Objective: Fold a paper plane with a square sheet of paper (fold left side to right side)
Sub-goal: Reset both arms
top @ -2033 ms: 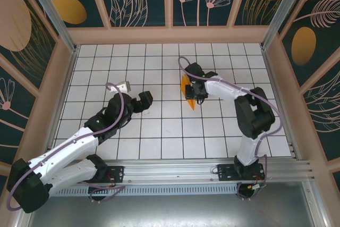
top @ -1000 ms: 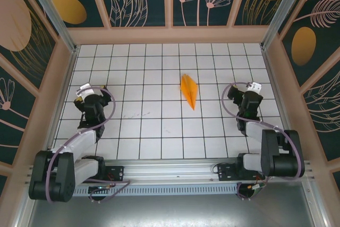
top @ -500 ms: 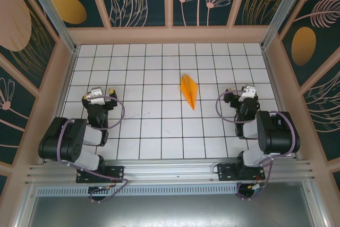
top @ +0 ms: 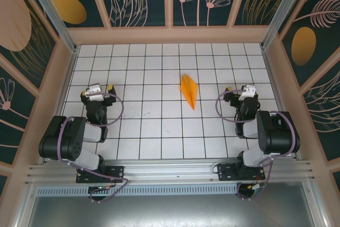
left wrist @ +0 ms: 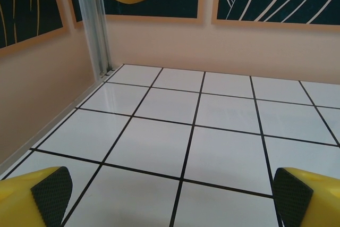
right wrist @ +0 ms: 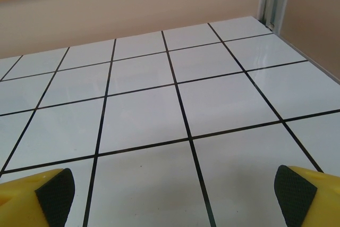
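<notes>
The paper plane (top: 188, 90) lies flat on the tabletop (top: 154, 131). It looks featherlight, floppy and easily crushed or slid, so it is best pinched gently along its centre crease. Well apart on either side of it, the left claw (left wrist: 171, 192) and right claw (right wrist: 172, 190) gape wide, holding nothing.

overhead view looks down; wrist views skim the tiled table (top: 159, 131) low.
</notes>
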Tool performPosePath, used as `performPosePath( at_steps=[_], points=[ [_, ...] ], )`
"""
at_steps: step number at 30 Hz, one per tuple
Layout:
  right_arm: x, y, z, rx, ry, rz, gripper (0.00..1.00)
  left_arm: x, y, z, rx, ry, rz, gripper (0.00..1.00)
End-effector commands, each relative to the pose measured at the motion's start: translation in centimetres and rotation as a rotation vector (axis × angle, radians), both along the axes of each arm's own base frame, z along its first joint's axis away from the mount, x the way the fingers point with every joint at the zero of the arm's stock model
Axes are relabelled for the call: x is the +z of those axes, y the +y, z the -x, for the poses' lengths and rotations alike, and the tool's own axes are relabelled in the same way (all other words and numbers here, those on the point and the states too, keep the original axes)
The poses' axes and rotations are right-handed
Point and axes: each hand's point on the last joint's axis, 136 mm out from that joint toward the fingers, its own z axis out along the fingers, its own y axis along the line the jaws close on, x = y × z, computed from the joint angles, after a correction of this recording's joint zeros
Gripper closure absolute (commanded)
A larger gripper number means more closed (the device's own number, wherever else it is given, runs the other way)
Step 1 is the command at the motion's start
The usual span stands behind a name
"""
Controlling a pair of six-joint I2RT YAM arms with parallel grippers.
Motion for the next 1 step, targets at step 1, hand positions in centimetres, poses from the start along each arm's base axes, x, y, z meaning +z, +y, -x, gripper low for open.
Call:
performPosePath(
  at_steps=[1],
  points=[
    [1.80,0.81,-0.81,0.049,-0.063,0.005,0.01,0.63,0.26,-0.24,0.010,-0.024,0.014,0.01]
  ],
)
